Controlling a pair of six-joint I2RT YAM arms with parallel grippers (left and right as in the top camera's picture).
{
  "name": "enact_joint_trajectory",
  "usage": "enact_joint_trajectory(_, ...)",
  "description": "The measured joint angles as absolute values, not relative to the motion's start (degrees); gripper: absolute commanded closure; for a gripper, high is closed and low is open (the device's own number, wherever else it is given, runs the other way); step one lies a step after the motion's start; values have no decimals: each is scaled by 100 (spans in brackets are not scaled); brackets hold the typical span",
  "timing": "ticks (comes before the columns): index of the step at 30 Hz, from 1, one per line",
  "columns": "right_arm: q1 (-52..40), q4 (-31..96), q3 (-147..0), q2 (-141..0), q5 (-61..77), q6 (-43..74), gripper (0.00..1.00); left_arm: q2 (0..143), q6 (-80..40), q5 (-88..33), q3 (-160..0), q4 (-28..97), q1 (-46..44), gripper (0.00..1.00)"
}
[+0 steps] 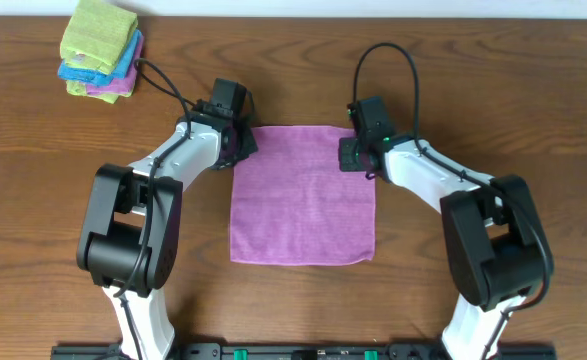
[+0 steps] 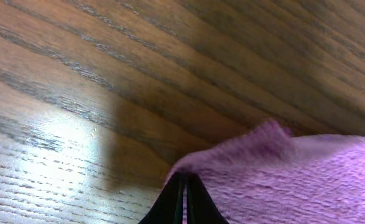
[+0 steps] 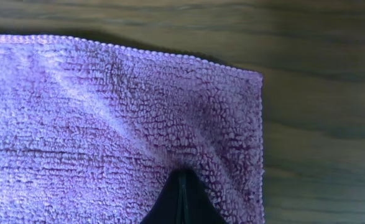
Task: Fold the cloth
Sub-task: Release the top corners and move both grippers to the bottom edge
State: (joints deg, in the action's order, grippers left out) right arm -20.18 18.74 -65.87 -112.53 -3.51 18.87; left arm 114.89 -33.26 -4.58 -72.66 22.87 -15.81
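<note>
I'm holding the cloth (image 1: 303, 195) by its far left corner, left gripper (image 1: 244, 145) pinching and right gripper (image 1: 357, 155) resting shut on top, bench (image 1: 303, 70) lying open beyond.

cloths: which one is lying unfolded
The lilac cloth, spread flat as one square in the middle; the others sit folded in a stack at the far left.
</note>
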Motion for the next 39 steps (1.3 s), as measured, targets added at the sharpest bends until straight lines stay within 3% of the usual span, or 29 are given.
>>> enact_joint_trajectory(9,-1992,2620,-6862,-11185,-360,1887,99,11487,-3055,-663,-7266,2344,-1581,94)
enact_joint_trajectory(16,-1988,3072,-7120,-9998,-366,1879,99,10921,-2989,-714,-7266,2495,-1581,95)
enact_joint_trajectory(26,-1966,5551,-7129,-7981,-169,1885,99,8840,-2613,-639,-7321,4836,-1581,94)
enact_joint_trajectory(31,-1962,5736,-6388,-6510,211,1931,99,7507,-2504,-696,-6810,5024,-1581,94)
enact_joint_trajectory(39,-1962,5334,-4399,-4578,1551,2316,99,5680,-2508,-1400,-4781,4250,-1581,95)
